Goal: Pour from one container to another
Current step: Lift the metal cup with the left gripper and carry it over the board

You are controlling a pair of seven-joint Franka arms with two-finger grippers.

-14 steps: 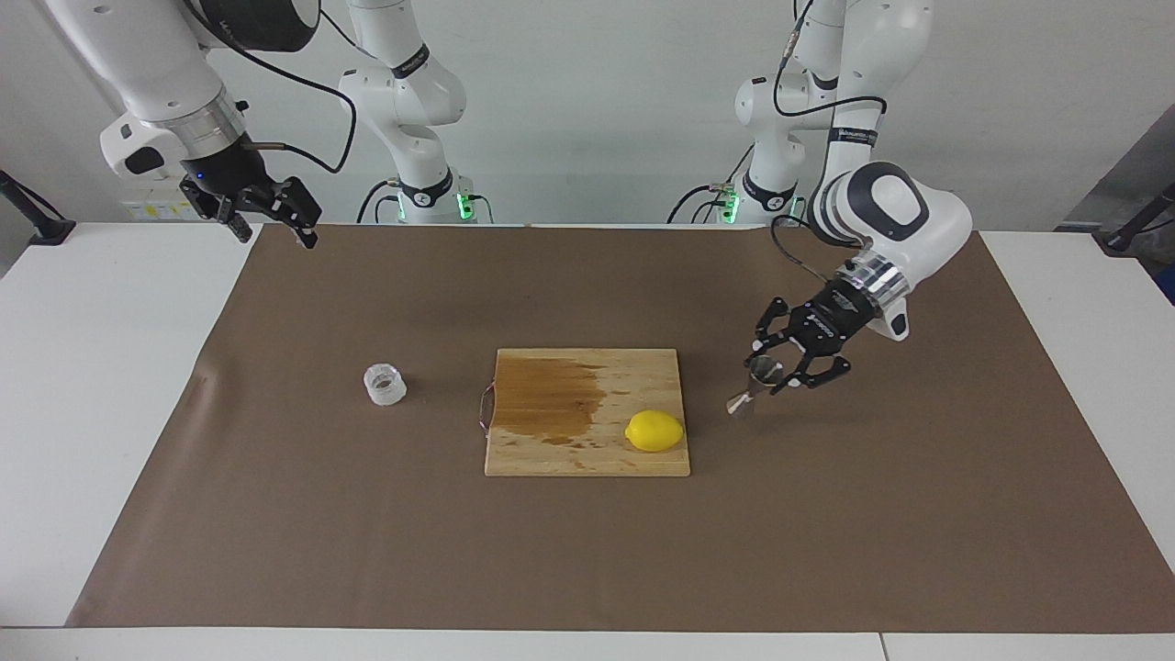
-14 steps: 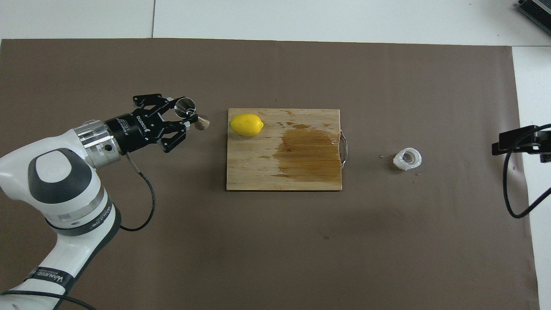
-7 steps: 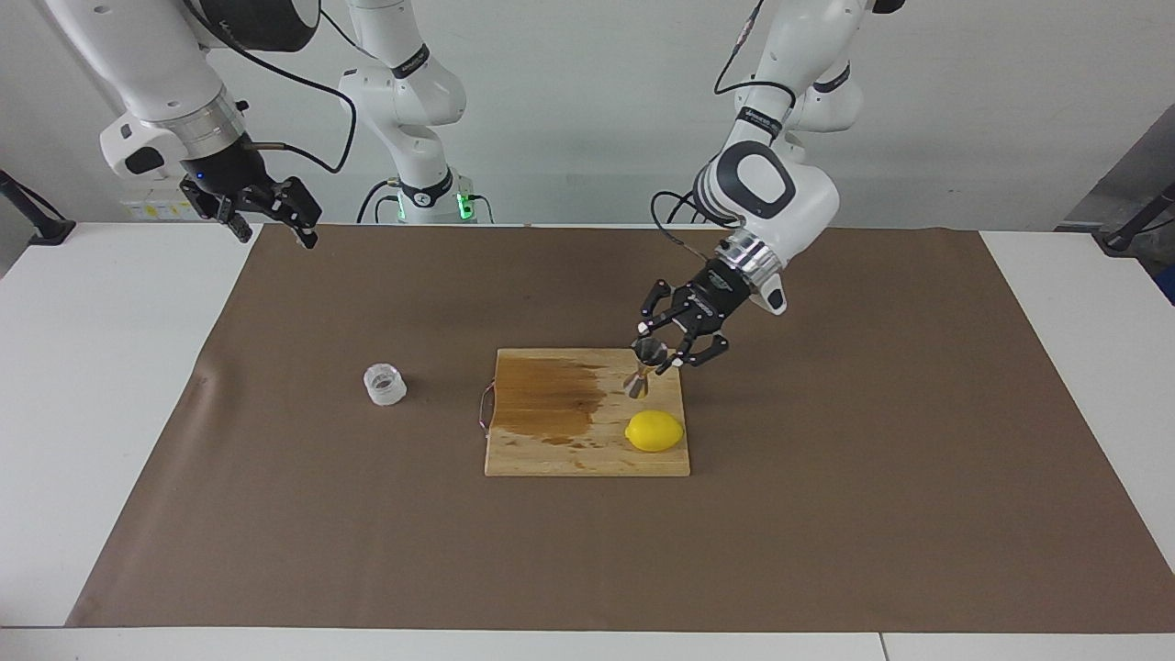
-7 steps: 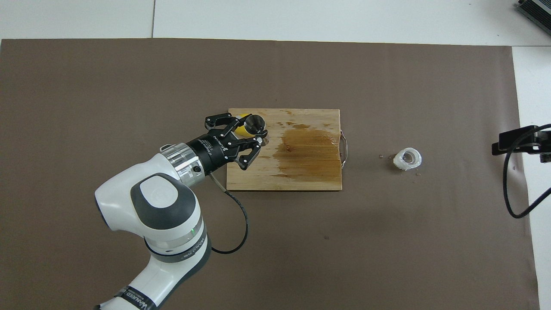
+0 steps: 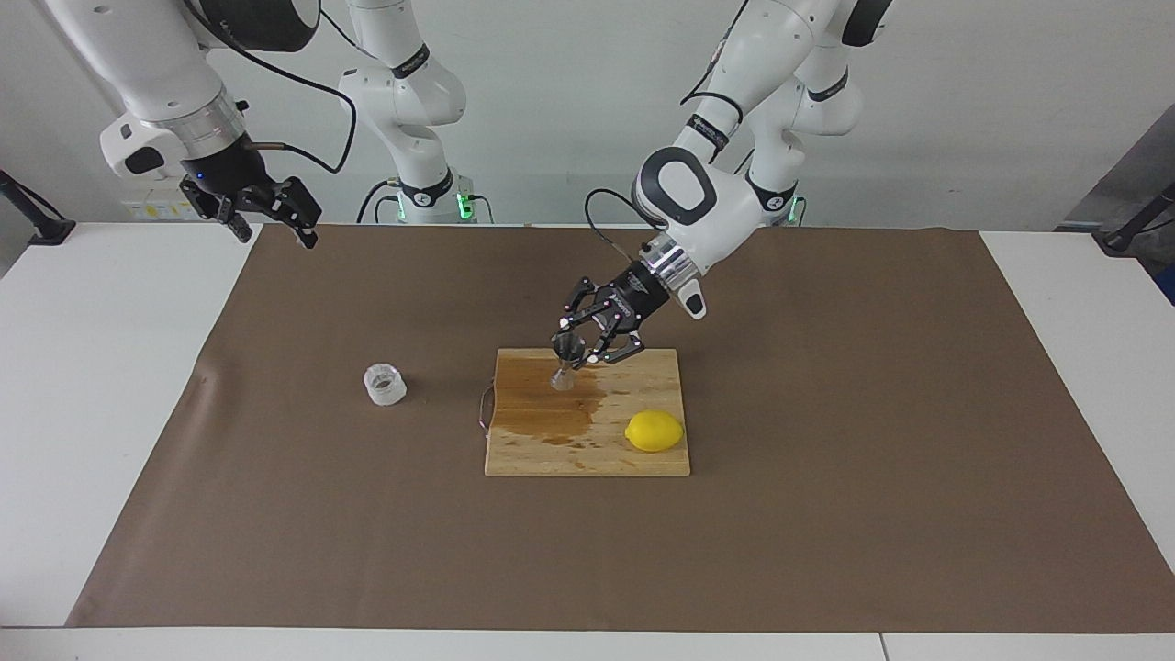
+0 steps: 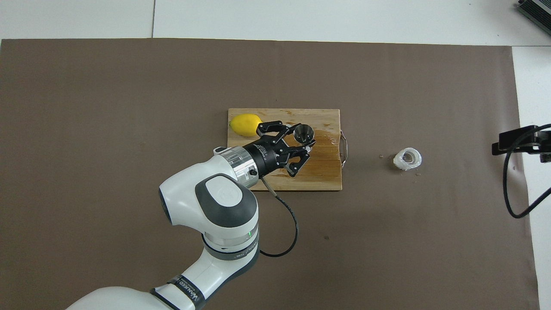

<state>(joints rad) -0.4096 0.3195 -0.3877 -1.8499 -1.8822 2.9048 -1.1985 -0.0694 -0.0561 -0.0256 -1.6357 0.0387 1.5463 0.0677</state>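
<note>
In the facing view, going from its left edge to its right, the right claw (image 5: 273,217) waits in the air over the edge of the brown mat (image 5: 826,514) at the right arm's end of the bench (image 5: 92,413), with its fingers apart and nothing in them. Next, the small translucent jar (image 5: 385,384) stands alone on the mat, beside the cutting board (image 5: 587,459) toward the right arm's end. Then comes the left claw (image 5: 571,352), clamped on the waist of the steel jigger (image 5: 565,362) and holding it over the wet stain of the board. The lemon (image 5: 654,431) lies on the board, toward the left arm's end.

One second ago the left claw held the jigger over the board beside the lemon; now it has carried the jigger across the board toward the jar. I judge that the two containers are being brought together, and that pouring has not begun, because the jar is untouched.

The overhead view shows what the facing view does not: the open mouth of the jigger (image 6: 303,132) and of the jar (image 6: 407,158), and small drops on the mat around the jar. Only the tip of the right claw (image 6: 499,146) appears there. The facing view shows that the jigger hangs above the board; whether its foot touches the wood, I cannot tell.
</note>
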